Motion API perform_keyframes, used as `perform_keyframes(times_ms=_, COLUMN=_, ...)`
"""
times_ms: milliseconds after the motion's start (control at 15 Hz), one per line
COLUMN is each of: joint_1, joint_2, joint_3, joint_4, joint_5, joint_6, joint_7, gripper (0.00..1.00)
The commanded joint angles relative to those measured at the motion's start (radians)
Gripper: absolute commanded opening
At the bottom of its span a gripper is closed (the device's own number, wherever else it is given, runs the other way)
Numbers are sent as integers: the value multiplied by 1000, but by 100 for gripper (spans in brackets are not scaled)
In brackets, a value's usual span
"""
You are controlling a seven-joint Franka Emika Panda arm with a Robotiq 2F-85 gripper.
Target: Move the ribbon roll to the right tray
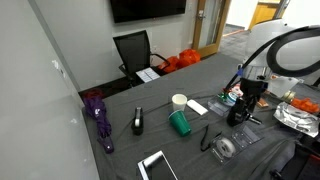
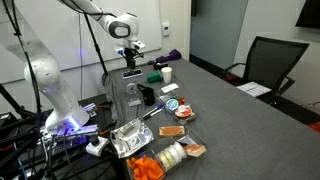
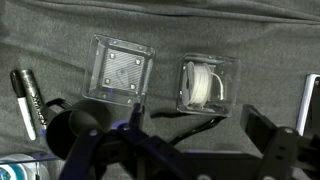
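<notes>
The ribbon roll, a pale silvery ring, lies inside the right one of two clear square trays in the wrist view. The left tray holds nothing. My gripper hovers above the trays, open and empty, its dark fingers to either side of the right tray's near edge. In an exterior view the roll sits in its tray on the grey table, below and in front of the gripper. In an exterior view the gripper hangs over the clear trays; the roll is in its tray there.
A green cup, white cup, black marker and purple umbrella lie on the table. A teal-and-red disc, black cup-like object and food packets sit near the trays. A black cord lies beside the right tray.
</notes>
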Motion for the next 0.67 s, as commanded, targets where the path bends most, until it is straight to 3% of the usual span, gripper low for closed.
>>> perform_keyframes(times_ms=0, joint_1=-1, joint_2=8, joint_3=7, joint_4=8, joint_5=-18, joint_6=-8, joint_7=15, gripper=100)
perform_keyframes(times_ms=600, joint_1=38, joint_2=199, joint_3=57, joint_4=32, joint_5=-68, joint_6=91, joint_7=202, gripper=100)
